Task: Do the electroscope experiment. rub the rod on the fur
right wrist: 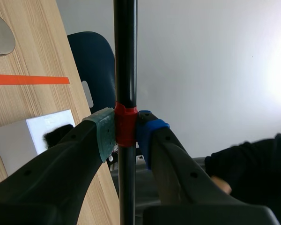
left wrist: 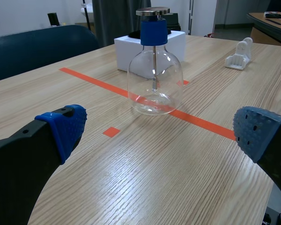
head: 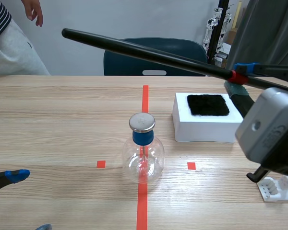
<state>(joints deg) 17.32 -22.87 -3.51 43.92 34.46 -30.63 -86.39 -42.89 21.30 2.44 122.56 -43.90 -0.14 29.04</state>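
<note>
Wooden table is bearing a flask, with fur lying to its right. The right claw is clamping the rod (at its red band) higher than the flask; the left claw is gaping empty.

Both arms are black. The left pincer has thick matte fingers tipped with blue dotted pads. The right pincer wears an unmatched pair: a grey-green pad and a blue pad. Small round holes mark its fingers, and behind sits a rounded grey casing.
</note>
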